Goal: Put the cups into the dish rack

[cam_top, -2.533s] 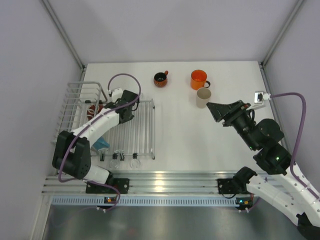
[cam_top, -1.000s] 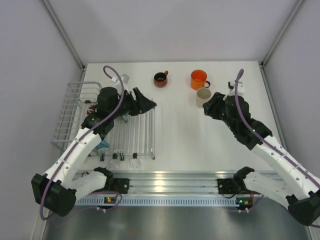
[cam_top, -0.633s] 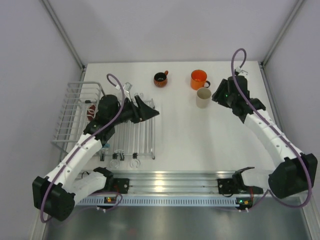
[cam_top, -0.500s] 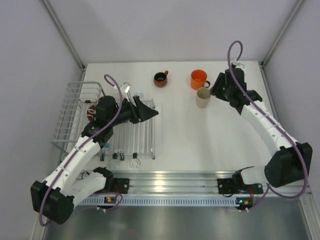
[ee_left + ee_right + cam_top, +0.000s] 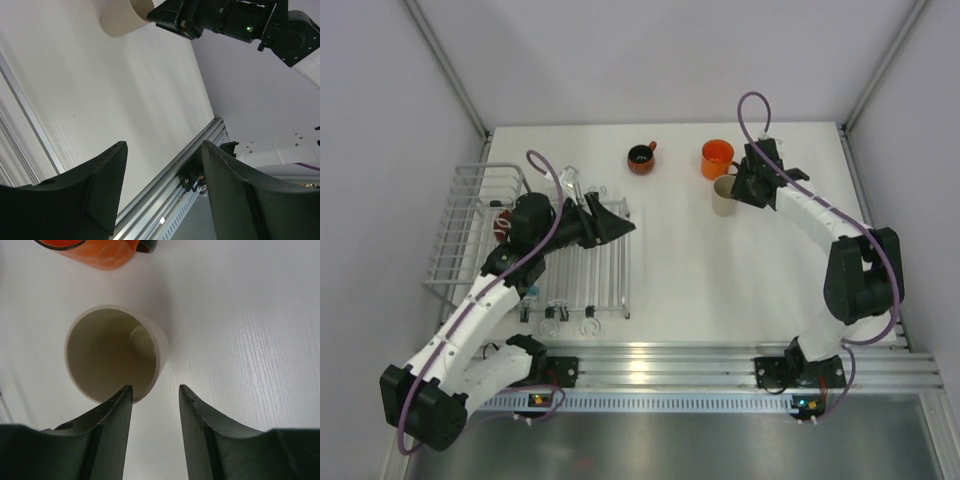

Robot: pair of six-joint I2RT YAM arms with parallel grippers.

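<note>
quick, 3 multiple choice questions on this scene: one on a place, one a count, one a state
1. The cream cup stands
A inside the dish rack
B beside the orange mug
C far from every mug
2. Cups standing outside the dish rack:
A one
B three
C five
3. The right gripper is
A open
B shut on the orange mug
C shut on the cream cup

B: the orange mug is its close neighbour.
B: cream, orange, dark red mug.
A: its fingers stand apart at the cream rim.

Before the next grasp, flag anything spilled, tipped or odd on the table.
Nothing stands out. The cream cup, orange cup and dark red cup all stand upright on the table, no spill visible.
</note>
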